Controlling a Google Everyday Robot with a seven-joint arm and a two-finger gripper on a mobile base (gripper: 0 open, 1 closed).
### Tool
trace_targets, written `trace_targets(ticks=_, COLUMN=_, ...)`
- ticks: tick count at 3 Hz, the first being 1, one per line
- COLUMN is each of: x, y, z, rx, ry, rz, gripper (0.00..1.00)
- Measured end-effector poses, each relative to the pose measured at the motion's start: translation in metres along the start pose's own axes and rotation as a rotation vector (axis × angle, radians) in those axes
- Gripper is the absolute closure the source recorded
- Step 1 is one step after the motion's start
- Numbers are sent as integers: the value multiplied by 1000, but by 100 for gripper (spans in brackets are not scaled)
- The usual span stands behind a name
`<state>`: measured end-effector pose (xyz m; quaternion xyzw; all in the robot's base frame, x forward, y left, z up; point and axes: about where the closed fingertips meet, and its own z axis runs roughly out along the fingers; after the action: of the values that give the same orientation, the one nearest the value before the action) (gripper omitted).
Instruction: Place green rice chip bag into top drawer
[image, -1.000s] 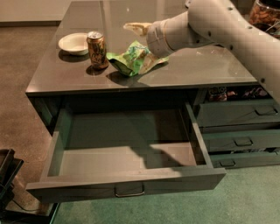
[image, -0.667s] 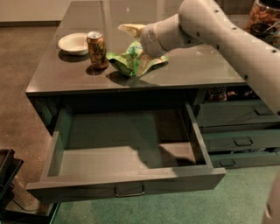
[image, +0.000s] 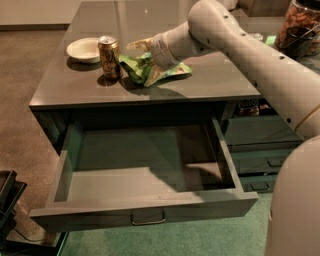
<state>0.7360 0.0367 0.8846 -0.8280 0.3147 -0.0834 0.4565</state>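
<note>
The green rice chip bag (image: 159, 71) lies crumpled on the dark grey countertop (image: 200, 85), just right of a soda can. My gripper (image: 141, 50) is at the bag's upper left part, right over it and between the can and the bag; the wrist hides where it meets the bag. The arm reaches in from the upper right. The top drawer (image: 150, 209) is pulled wide open below the counter's front edge. Its inside is bare, and its metal pull handle (image: 147, 219) faces the front.
A brown soda can (image: 109, 57) stands left of the bag and a white bowl (image: 83, 49) behind it. Narrower grey drawers (image: 257, 137) sit to the right of the open drawer. A jar (image: 300, 25) stands at the far right. Green carpet lies below.
My gripper has moved left and down onto the bag's upper left part. The bag is pressed down, and it and the can have shifted slightly left; the drawer has not moved.
</note>
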Motion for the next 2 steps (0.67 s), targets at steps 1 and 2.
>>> trace_targets(ticks=1, x=0, y=0, z=2, rx=-3, ry=-3, rz=-1, gripper=55)
trace_targets(ticks=2, x=0, y=0, z=2, rx=-3, ry=-3, rz=-1, gripper=78)
